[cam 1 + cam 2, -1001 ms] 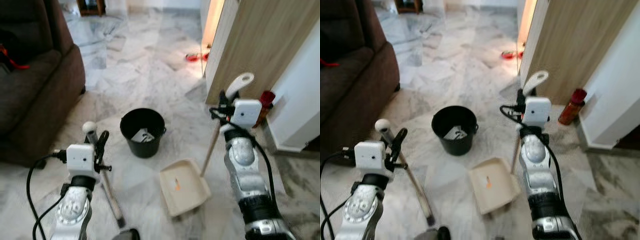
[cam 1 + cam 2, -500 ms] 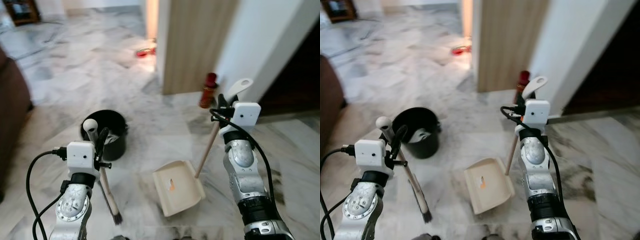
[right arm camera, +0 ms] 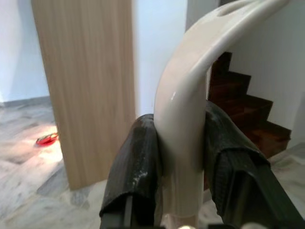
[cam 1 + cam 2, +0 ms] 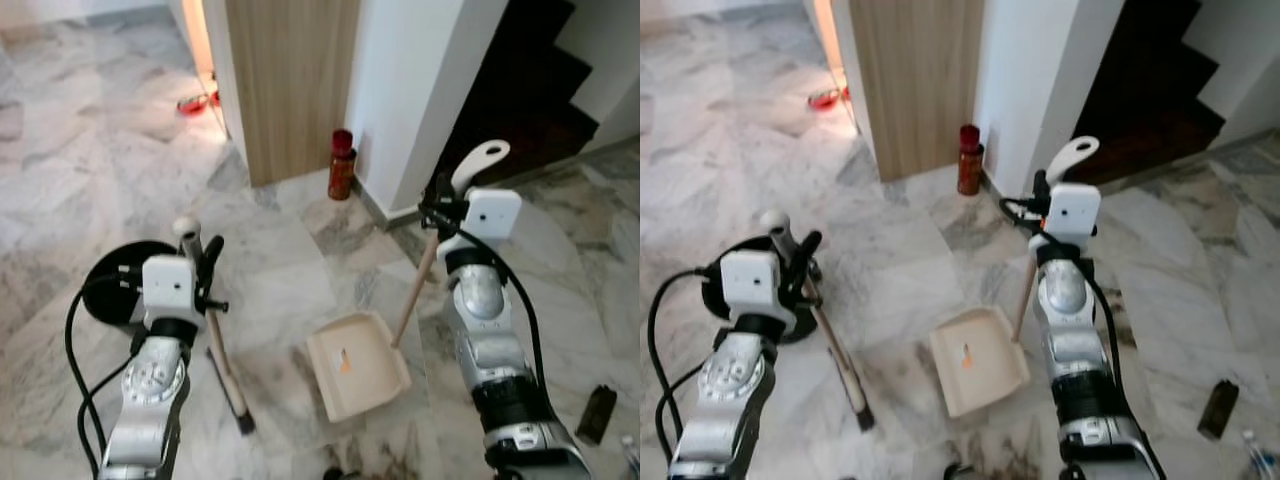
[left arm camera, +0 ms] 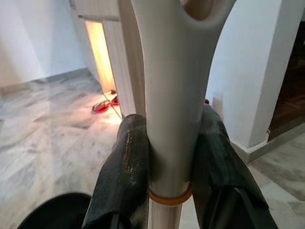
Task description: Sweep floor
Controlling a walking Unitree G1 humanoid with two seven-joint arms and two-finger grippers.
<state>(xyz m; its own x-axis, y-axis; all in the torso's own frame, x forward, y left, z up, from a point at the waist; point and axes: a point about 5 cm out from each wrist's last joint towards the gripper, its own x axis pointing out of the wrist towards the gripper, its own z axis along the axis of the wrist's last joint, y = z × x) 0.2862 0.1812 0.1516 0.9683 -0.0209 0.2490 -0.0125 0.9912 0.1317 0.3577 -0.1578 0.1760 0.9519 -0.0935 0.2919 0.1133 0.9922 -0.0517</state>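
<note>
My left gripper is shut on the cream handle of a broom. The broom slants down to a dark brush tip on the marble floor. In the left wrist view the black fingers clamp that handle from both sides. My right gripper is shut on the long handle of a cream dustpan. The pan lies flat on the floor between my arms with a small orange scrap in it. The right wrist view shows the curved handle top between the fingers.
A black bucket stands at my left, partly behind the left arm. A red bottle stands by the wooden panel and white wall. Dark stairs rise at the right. A small black object lies on the floor at lower right.
The camera has swung right: the sofa has left the picture, the bucket has slid left and the stairs have come in. Both grippers keep the same hold.
</note>
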